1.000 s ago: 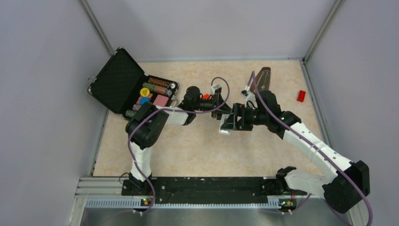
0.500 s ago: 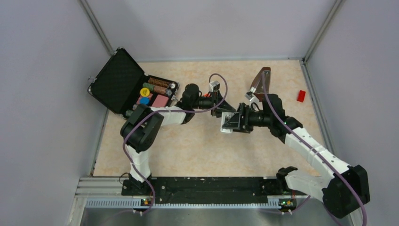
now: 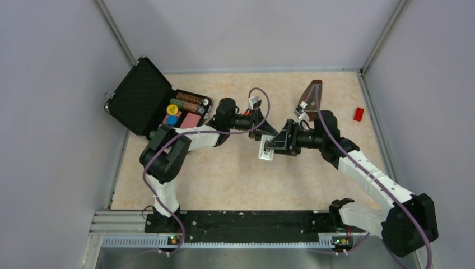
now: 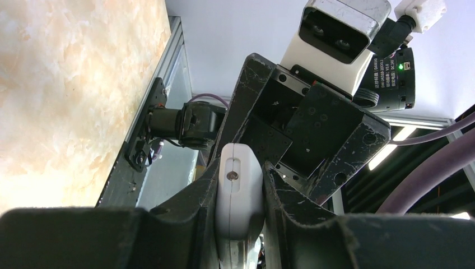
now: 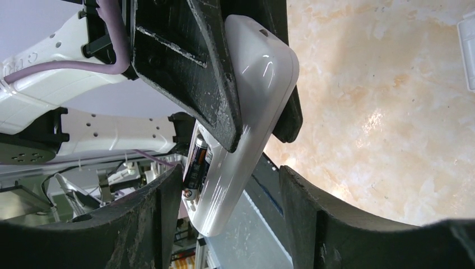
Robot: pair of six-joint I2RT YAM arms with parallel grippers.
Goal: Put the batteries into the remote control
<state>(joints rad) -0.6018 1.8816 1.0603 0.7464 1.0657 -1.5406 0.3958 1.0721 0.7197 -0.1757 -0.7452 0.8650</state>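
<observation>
White plastic, light and likely slippery: your left hand (image 4: 240, 188) clamps the remote control (image 5: 257, 84); your right hand (image 5: 235, 204) straddles it, open. Grip its stiff sides, clear of the battery (image 5: 194, 162).

The left arm (image 3: 168, 159) and right arm (image 3: 369, 178) share one build: white link shells between bulky black joints, bolted to a black rail (image 3: 241, 221) with small lights near its ends. A purple cable (image 5: 67, 68) loops along each arm up from the rail. The left tool (image 4: 240, 190) and right tool (image 5: 229, 190) have black, scuffed fingers (image 5: 336, 224). Farthest from the rail, a white-and-silver two-lens camera (image 4: 341, 39) tops the right tool's screw-dotted black body.
</observation>
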